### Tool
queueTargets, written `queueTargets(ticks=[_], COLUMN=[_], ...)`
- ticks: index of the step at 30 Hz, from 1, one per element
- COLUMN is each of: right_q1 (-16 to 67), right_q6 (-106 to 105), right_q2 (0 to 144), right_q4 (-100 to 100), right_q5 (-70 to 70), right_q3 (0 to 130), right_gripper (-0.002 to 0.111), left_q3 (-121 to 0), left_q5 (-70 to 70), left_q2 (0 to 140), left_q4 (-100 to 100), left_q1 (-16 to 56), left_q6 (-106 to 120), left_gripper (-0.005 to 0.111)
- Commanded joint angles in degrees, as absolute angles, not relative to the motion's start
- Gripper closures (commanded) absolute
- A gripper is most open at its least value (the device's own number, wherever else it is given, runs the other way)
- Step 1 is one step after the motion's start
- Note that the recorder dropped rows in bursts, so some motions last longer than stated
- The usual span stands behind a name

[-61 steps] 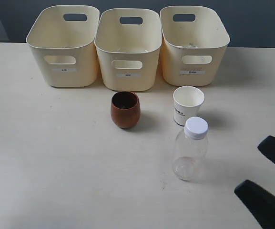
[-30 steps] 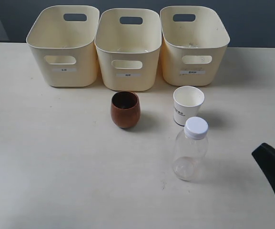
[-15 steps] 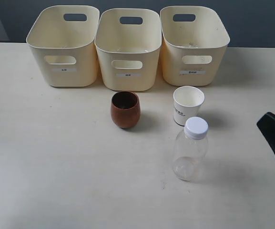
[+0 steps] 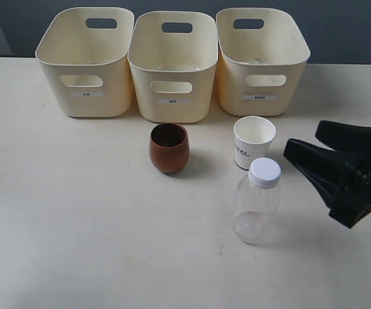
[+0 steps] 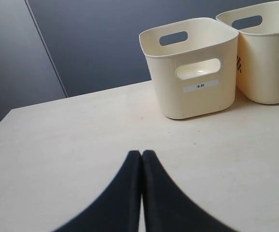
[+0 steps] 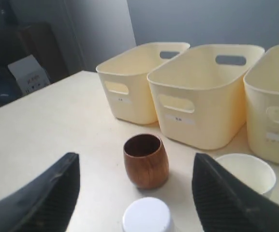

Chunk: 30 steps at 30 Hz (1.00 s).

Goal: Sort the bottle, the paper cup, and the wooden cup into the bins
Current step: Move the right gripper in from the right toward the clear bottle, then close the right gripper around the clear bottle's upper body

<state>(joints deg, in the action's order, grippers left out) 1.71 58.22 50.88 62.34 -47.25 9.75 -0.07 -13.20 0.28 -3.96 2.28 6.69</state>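
Exterior view: the bottle point(image 4: 257, 201) is seen upright on the bench point(image 4: 76, 212), the paper cup point(image 4: 254, 142) just beside at twelve o'clock. The right gripper point(image 4: 308, 145), spread wide at three o'clock, could topple either one if swung low.

- My right gripper point(image 4: 304, 141) sits right of the bottle point(image 4: 256, 201) and paper cup point(image 4: 253, 141), fingers spread, touching neither.
- From the right wrist view, the bottle cap point(image 6: 147, 216) lies between the fingers point(image 6: 222, 195), wooden cup point(image 6: 145, 160) beyond it.
- The bins point(image 4: 173, 65) stand in a row behind everything.
- My left fingers point(image 5: 124, 193) meet over bare table point(image 5: 71, 140), one bin point(image 5: 193, 67) ahead.
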Motion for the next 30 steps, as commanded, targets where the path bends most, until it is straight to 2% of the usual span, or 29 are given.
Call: queueTargets(ticks=[1,5,20,25,30], right_q1=[1.36,1.48,10.94,12.89,14.45], right_q6=[52.33,46.82,25.6,21.19,19.21], right_q2=[58.79,62.51,70.71,73.14,75.52], right_q4=[59.34,56.19,46.08,40.52,40.3], right_q5=[-55.02,-59.9,-57.12,-55.82,-55.82], right_q3=[10.12,10.12,10.12,10.12,10.12], right_gripper=[0.045,0.045,0.044,0.032,0.031], left_q3=[0.0,0.0,0.0,0.0,0.0], left_q5=[-12.8,-12.91,-12.91,-12.91,-12.91], left_q2=[0.0,0.0,0.0,0.0,0.0], left_q4=[-3.96,-3.96,-3.96,-3.96,-3.96], left_q1=[2.47,2.47,2.47,2.47,2.47], left_q6=[6.58,6.58,6.58,6.58,6.58], left_gripper=[0.107,0.107,0.107,0.107,0.107])
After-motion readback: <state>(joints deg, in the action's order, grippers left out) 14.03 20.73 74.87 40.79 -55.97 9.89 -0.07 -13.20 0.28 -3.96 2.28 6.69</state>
